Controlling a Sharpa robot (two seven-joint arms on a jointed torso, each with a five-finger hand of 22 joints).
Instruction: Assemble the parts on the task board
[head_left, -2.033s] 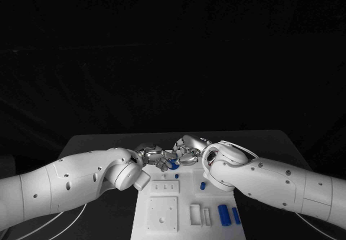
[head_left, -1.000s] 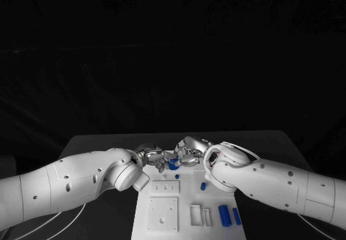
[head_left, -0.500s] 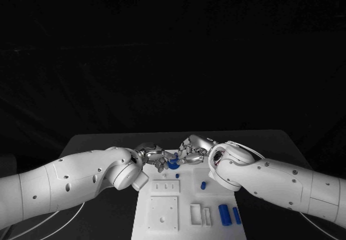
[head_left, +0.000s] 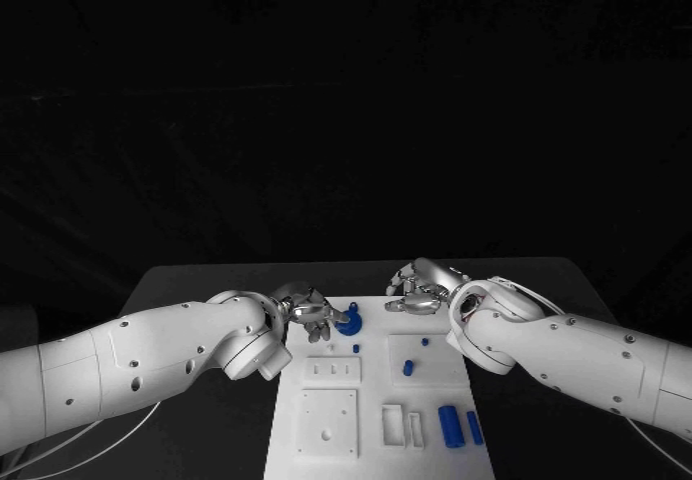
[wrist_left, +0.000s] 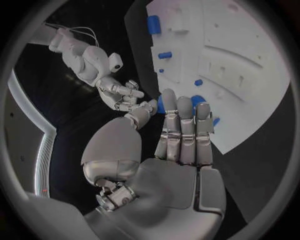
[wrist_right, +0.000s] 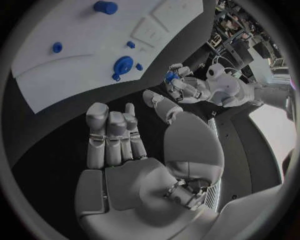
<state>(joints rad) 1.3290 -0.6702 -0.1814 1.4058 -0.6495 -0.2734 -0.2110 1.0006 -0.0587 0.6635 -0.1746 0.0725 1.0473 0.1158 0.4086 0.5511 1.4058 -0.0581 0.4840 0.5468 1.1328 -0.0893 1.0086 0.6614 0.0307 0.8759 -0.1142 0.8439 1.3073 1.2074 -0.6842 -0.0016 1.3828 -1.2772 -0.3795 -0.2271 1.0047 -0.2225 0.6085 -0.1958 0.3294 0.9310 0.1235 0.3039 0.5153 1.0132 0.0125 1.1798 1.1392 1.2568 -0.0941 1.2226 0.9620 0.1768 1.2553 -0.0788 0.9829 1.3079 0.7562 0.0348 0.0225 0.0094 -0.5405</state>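
Blue part (head_left: 351, 320) now stands at the far end of the task board (head_left: 433, 400), just by the left hand (head_left: 306, 303) with its fingers loosely curled, while the right hand (head_left: 418, 285) has pulled away with fingers open, so this piece looks placed.

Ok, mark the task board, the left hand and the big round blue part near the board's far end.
task board (head_left: 329, 432): head view, bare white surface near its near-left corner.
left hand (head_left: 306, 303): head view, middle of the silver hand.
round blue part (wrist_right: 122, 64): right wrist view, centre of its round top.
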